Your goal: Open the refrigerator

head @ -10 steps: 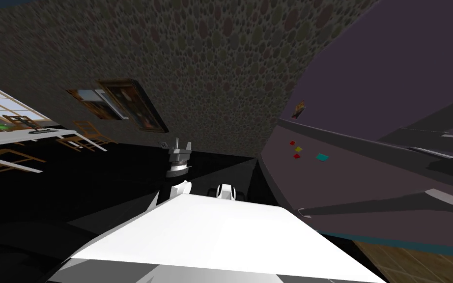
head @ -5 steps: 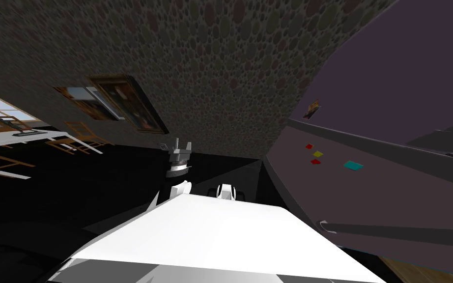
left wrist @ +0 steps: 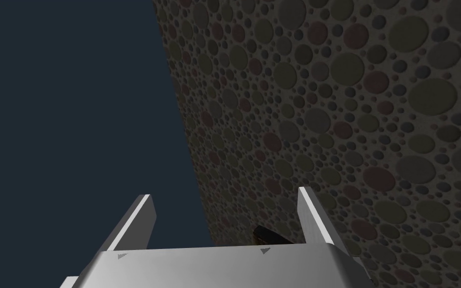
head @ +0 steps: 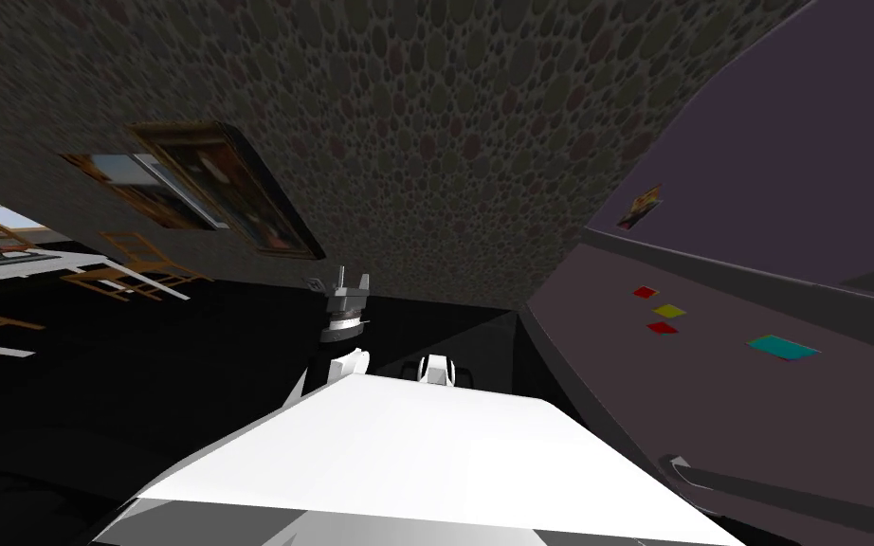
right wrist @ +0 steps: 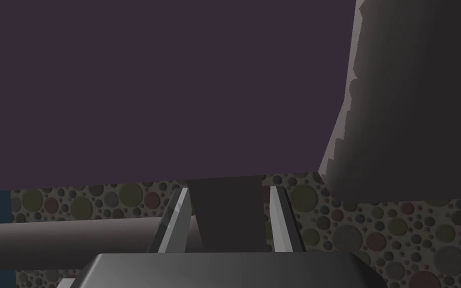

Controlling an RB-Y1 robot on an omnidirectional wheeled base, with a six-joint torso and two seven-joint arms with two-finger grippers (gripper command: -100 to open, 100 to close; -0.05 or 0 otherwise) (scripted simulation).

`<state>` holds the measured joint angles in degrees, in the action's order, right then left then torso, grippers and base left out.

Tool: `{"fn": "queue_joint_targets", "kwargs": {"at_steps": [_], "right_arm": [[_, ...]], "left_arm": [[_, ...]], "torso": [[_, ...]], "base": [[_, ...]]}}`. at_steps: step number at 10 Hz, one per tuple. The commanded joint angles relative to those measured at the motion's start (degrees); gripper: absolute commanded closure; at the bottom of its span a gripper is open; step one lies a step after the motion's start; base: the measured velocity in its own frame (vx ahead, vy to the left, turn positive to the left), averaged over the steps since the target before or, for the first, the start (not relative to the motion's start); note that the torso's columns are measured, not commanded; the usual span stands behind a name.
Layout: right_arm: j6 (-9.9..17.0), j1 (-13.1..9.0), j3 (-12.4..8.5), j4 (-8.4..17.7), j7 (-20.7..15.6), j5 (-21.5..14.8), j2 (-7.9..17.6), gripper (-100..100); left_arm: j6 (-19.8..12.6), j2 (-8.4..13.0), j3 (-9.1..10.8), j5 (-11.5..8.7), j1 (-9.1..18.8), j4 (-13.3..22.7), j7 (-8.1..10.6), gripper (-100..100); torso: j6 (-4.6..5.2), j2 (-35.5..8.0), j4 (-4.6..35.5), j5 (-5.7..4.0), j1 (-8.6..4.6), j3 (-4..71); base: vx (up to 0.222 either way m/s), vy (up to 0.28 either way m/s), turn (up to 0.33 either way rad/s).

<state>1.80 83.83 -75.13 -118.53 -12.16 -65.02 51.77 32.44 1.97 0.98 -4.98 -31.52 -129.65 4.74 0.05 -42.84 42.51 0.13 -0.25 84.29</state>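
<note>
- The refrigerator [head: 757, 408] stands on the floor to the robot's right, its long handle [head: 719, 477] close to the right arm.
- The head view shows coloured magnets [head: 669, 310] on its door.
- The left tool [head: 352, 280] is raised, spread wide, empty.
- In its wrist view, a grey bar [right wrist: 74, 240] crosses behind the right tool [right wrist: 227, 192]; I cannot tell its grip.

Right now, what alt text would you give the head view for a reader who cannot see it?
A dark refrigerator with small coloured magnets and a long handle takes up the right side. The left gripper points up before a pebble-patterned wall, with framed pictures and chairs to the left.
</note>
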Motion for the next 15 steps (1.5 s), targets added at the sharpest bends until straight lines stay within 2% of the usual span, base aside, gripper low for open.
{"fn": "queue_joint_targets", "kwargs": {"at_steps": [1,2,3,4,5,7,8,9,10,12,13,15], "right_arm": [[-0.2,0.2,0.2,1.5,-0.3,0.2,-0.5,100],[0.0,0.5,0.4,3.0,-0.5,0.5,-1.1,100],[0.0,0.5,0.4,3.0,-0.5,0.5,-1.1,100],[0.2,0.8,0.5,4.6,-0.8,0.7,-1.6,100],[0.2,0.8,0.5,4.6,-0.8,0.7,-1.6,100],[0.6,1.4,0.8,7.7,-1.3,1.3,-2.7,100],[0.6,1.4,0.8,7.7,-1.3,1.3,-2.7,100],[0.8,1.6,0.9,9.3,-1.6,1.5,-3.3,100],[0.8,1.6,0.9,9.3,-1.6,1.5,-3.3,100],[1.1,2.2,1.2,12.4,-2.1,2.0,-4.4,100],[1.1,2.2,1.2,12.4,-2.1,2.0,-4.4,100],[1.5,2.8,1.5,15.6,-2.6,2.6,-5.5,100]], "left_arm": [[0.0,0.0,0.01,0.0,0.0,0.0,0.00,0],[0.0,0.0,0.00,0.0,0.0,0.0,0.00,0],[0.0,0.0,-0.01,0.0,0.0,0.0,0.00,0],[0.0,0.0,0.00,0.0,0.0,0.0,0.00,0],[0.0,0.0,-0.01,0.0,0.0,0.0,0.00,0],[0.0,0.0,0.00,0.0,0.0,0.0,0.00,0],[0.0,0.0,-0.01,0.0,0.0,0.0,0.00,0],[0.0,0.0,0.00,0.0,0.0,0.0,0.00,0],[0.0,0.0,0.00,0.0,0.0,0.0,0.00,0],[0.0,0.0,0.00,0.0,0.0,0.0,0.00,0],[0.0,0.0,0.00,0.0,0.0,0.0,0.00,0],[0.0,0.0,0.00,0.0,0.0,0.0,0.00,0]], "torso": [[0.08,-0.1,0.1,-0.08,-0.18,-0.1],[0.16,0.4,-0.1,-0.17,0.32,0.1],[0.13,0.7,-0.3,-0.20,0.74,0.2],[0.06,0.6,-0.3,-0.11,0.65,0.2],[0.04,0.5,-0.2,-0.15,0.43,0.2],[-0.13,0.6,-0.2,-0.08,0.11,0.4],[-0.08,0.6,-0.3,-0.13,0.35,0.3],[-0.07,0.6,-0.2,-0.05,0.25,0.3],[-0.10,0.7,-0.3,-0.12,0.26,0.4],[-0.18,0.6,-0.2,-0.06,0.21,0.4],[-0.01,0.6,-0.2,-0.13,0.40,0.3],[0.00,0.6,-0.2,-0.06,0.53,0.3]], "base": [[0.172,0.157,0.045],[0.256,0.279,0.011],[0.234,0.271,-0.019],[0.247,0.263,0.002],[0.228,0.211,-0.011],[0.262,0.261,0.012],[0.256,0.228,0.000],[0.291,0.230,0.003],[0.234,0.175,-0.010],[0.250,0.241,0.028],[0.223,0.174,-0.003],[0.349,0.285,0.022]]}}
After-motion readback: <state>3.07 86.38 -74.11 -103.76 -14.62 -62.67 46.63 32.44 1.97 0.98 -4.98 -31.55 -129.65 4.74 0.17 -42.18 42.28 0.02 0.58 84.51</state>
